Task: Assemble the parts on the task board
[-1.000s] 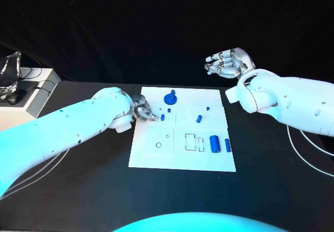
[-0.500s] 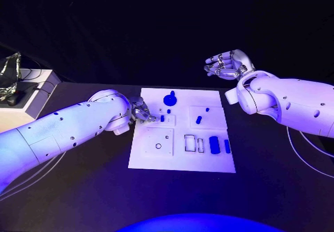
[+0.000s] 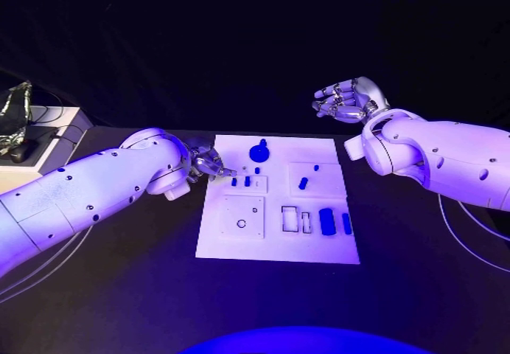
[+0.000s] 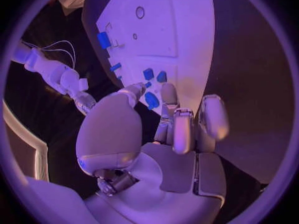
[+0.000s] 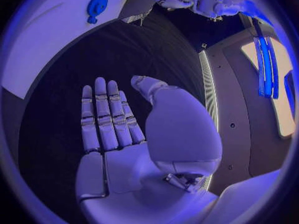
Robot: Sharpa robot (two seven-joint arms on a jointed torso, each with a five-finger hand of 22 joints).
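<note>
The white task board (image 3: 278, 251) lies mid-table. My left hand (image 3: 207, 164) is at its left edge and holds nothing, having just let go of a small blue peg that now stands on the board. Two small blue pegs (image 3: 247, 181) stand just beside it on the board. A round blue knob piece (image 3: 259, 152) sits at the far end, and a slanted blue peg (image 3: 304, 182) lies to its right. My right hand (image 3: 346, 99) hangs raised beyond the board's far right corner and holds nothing, its fingers (image 5: 102, 117) straight.
A thick blue cylinder (image 3: 327, 220) and a thin blue bar (image 3: 346, 223) lie at the board's right side, beside outlined slots. A square plate with a hole (image 3: 242, 223) sits at the near left. A white stand (image 3: 43, 140) with dark gear is off the table's left.
My left hand has risen slightly and moved a little to the left. A small blue peg it has let go of now stands on the small plate. The right hand has not moved.
</note>
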